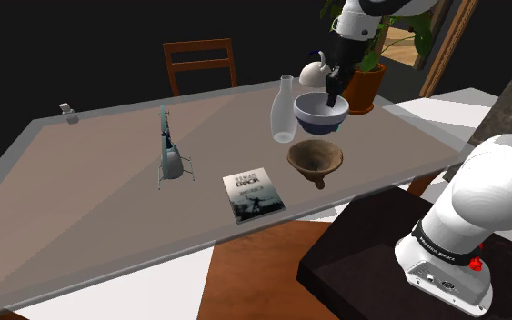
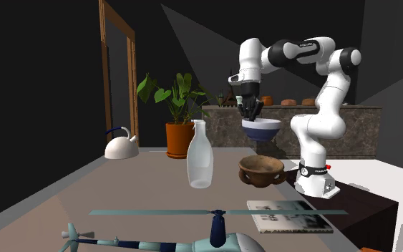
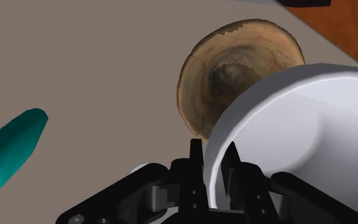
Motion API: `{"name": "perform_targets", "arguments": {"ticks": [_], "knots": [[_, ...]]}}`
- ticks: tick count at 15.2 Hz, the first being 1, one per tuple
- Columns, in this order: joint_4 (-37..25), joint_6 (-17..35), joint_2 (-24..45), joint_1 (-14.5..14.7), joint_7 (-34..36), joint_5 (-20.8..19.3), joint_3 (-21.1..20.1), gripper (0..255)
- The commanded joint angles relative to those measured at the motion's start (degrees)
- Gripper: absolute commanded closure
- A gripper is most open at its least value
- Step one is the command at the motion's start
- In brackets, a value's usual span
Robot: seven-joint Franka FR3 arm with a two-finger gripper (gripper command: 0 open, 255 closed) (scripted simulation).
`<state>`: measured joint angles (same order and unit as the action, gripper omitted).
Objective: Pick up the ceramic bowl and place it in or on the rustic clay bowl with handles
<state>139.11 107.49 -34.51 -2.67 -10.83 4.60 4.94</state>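
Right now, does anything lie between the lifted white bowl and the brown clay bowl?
Nothing: second exterior view shows open air between white bowl and clay bowl.

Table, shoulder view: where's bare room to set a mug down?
Widest bare patch: the table on the shoulder view's left of the helicopter. A smaller one lies between helicopter, book and bottle. Crowded: bottle, clay bowl and kettle, with the gripper holding the white bowl above.
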Motion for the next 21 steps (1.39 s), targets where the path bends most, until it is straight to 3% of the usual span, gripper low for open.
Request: {"name": "perform_targets", "arguments": {"ticks": [1,17,21], "knots": [[1.99,-0.38,-2.30,-0.33,-0.31,-0.31,0.24,255],[12.89,13.26,0.52,-0.23,-1.91,0.13,0.72,255],[12.89,13.26,0.52,-0.22,-1.91,0.13,0.72,255]]}}
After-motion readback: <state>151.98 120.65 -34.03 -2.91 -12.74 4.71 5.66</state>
